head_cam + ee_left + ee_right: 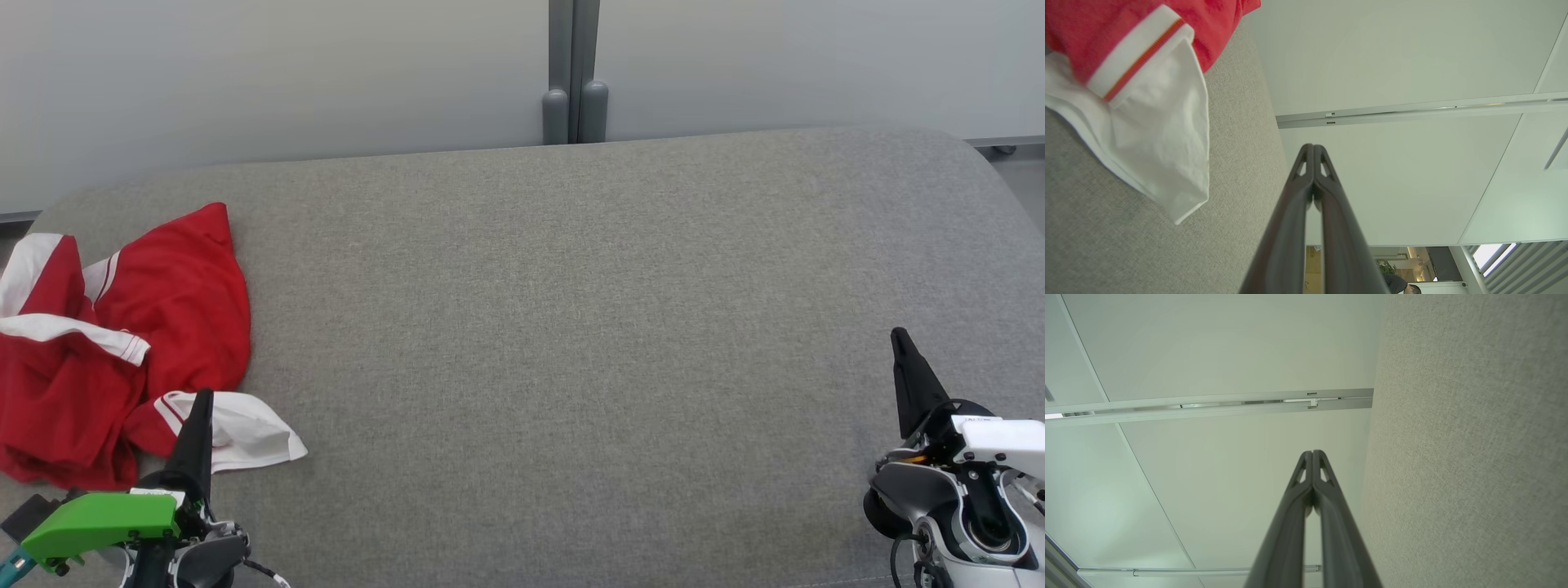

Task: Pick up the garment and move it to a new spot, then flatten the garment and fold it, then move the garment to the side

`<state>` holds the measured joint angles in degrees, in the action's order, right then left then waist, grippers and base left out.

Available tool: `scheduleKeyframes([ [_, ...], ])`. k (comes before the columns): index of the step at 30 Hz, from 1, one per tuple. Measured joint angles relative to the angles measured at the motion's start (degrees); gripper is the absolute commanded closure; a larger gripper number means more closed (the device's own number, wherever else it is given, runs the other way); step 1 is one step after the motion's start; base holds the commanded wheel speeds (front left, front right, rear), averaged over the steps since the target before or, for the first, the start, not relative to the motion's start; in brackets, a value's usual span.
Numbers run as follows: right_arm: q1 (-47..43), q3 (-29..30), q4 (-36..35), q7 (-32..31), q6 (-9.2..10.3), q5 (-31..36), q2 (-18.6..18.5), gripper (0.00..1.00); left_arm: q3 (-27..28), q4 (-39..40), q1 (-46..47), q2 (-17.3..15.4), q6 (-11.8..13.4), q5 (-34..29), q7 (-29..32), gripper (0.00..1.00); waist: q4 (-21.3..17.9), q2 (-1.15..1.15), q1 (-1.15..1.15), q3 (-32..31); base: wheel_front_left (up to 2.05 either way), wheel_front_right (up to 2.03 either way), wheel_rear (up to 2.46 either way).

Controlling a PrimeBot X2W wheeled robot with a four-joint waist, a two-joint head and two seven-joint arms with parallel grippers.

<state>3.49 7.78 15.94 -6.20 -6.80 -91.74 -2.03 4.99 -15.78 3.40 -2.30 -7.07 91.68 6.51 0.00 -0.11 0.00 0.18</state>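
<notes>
A crumpled red garment with white trim (122, 343) lies in a heap at the left end of the grey upholstered surface (571, 327). One white cuff (245, 433) sticks out toward the right. My left gripper (204, 396) hovers just in front of that cuff, fingers pressed together and holding nothing. In the left wrist view the shut left gripper (1313, 147) points past the red garment (1208, 24) and its white cuff (1163, 134), which lie to the left. My right gripper (900, 335) stands shut at the lower right, far from the cloth; the right gripper (1312, 453) is empty.
The grey surface (1474, 457) stretches wide between the two arms. Behind its far edge stands a pale wall with a grey vertical post (574, 73). A person's head (1400, 283) shows low in the left wrist view.
</notes>
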Motion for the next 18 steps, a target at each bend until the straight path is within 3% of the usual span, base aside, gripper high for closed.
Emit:
scheduleKeyframes([
  [17,0.0,0.0,0.0,0.0,0.0,0.0,0.0,1.0,-0.01,0.0,0.0,0.0,0.0,0.0,0.0,1.0,0.0,0.0,0.0,0.0,0.0,0.0,0.0],
  [18,0.0,0.0,0.0,0.0,0.0,0.0,0.0,0.0,-0.01,0.0,0.0,0.0,0.0,0.0,0.0,0.0,0.0,0.0,0.0,0.0,0.0,0.0,0.0],
])
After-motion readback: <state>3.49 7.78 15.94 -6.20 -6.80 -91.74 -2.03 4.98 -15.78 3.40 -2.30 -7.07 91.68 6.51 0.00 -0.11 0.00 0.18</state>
